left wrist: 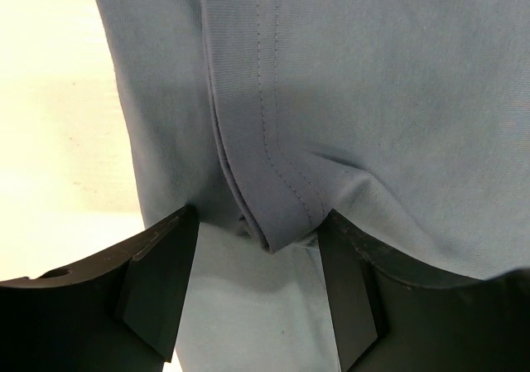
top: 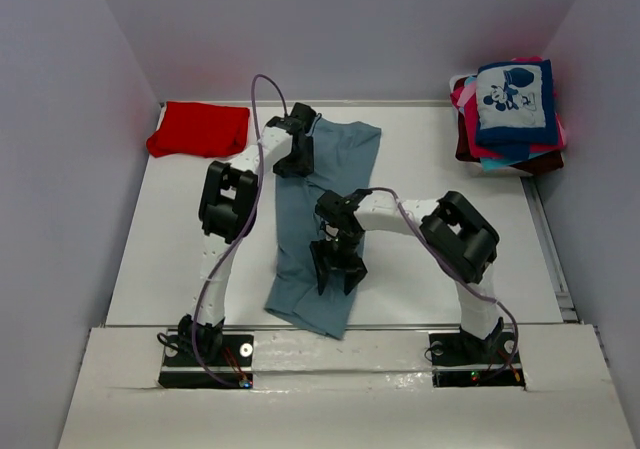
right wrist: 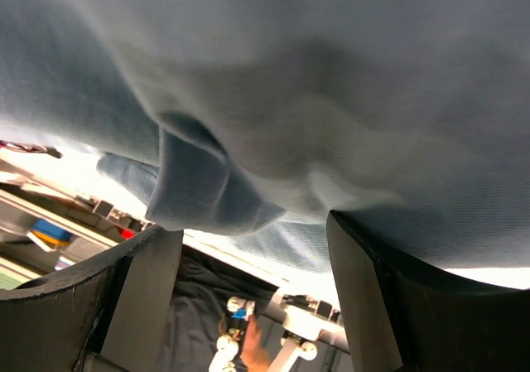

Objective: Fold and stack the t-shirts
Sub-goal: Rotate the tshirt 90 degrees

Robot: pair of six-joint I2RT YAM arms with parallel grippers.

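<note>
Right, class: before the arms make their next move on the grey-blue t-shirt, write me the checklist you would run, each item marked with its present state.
1. Left hand open, stitched hem between its fingers: ok.
2. Right hand open, a fold of cloth between its fingers: ok.
3. Grey-blue t-shirt folded down to stack size: not ok, it is one long strip.
4. Red t-shirt clear of both arms: ok, far left corner.
5. Stack at far right steady enough for another shirt: cannot tell.

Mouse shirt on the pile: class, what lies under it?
Under the mouse shirt only edges show: a pink shirt, a teal shirt, a maroon shirt. Their middles are covered, so the count is unclear.
</note>
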